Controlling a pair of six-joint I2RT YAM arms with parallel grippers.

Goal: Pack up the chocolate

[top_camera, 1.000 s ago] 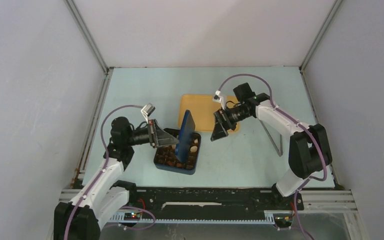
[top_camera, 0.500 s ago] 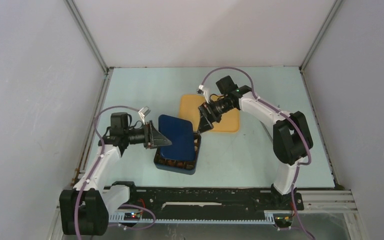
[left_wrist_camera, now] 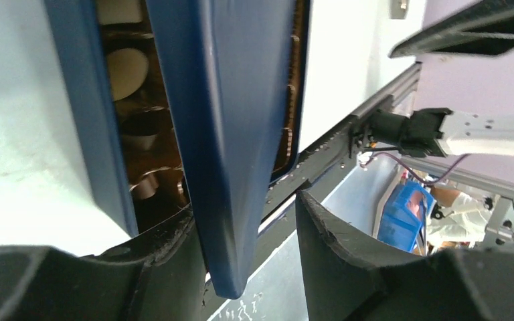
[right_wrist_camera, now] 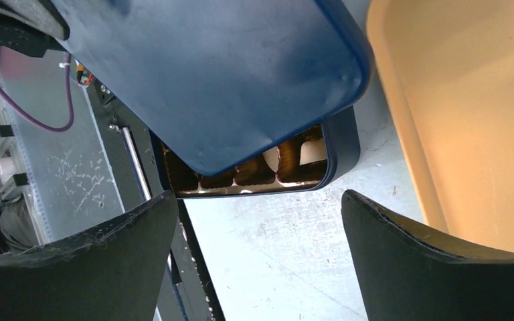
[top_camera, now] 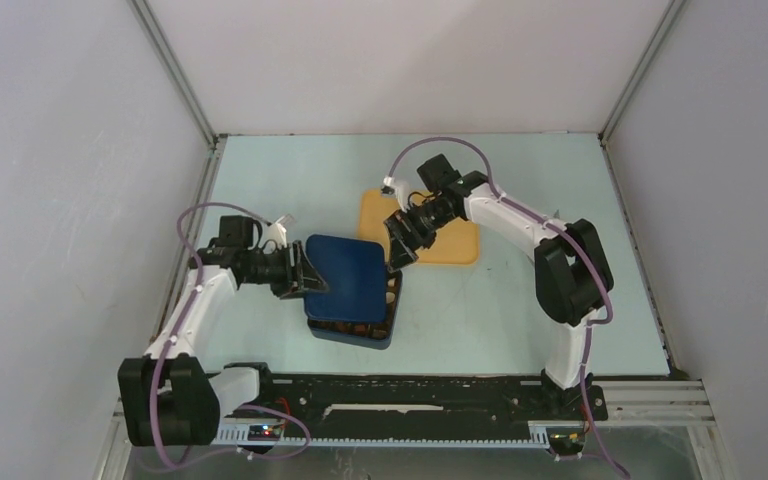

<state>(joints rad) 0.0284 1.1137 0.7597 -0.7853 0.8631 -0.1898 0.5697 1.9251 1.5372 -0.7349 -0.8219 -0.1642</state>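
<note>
From above, a square dark blue box (top_camera: 352,334) with rounded corners sits on the matte pale-green table (top_camera: 500,310). A smooth, glossy dark blue lid (top_camera: 348,275) lies slanted over it, shifted left and toward the far side, so the box's near wall and right rim show. The left gripper (top_camera: 303,274) meets the lid's left edge. The right gripper (top_camera: 398,252) hangs just off the lid's far right corner, above the gap between the box and a flat orange tray (top_camera: 457,246) with a raised, rounded lip. Open table spreads to the right of the box and behind the tray. In the left wrist view the lid's thin rounded edge runs down between the black, rough-edged fingers (left_wrist_camera: 164,251). It lies close against one finger with a clear gap to the other, so the jaws stand apart and do not pinch it. Beside the lid, inside the box's wall, the chocolate (left_wrist_camera: 127,70) sits in brown cups, one cream-white piece with darker ones below it. In the right wrist view the fingers are spread wide with nothing between them, over bare speckled table. The lid stands off the box's rim on this side, and through the slot a row of cream and dark brown pieces shows. The tray's lip runs close along the right.
</note>
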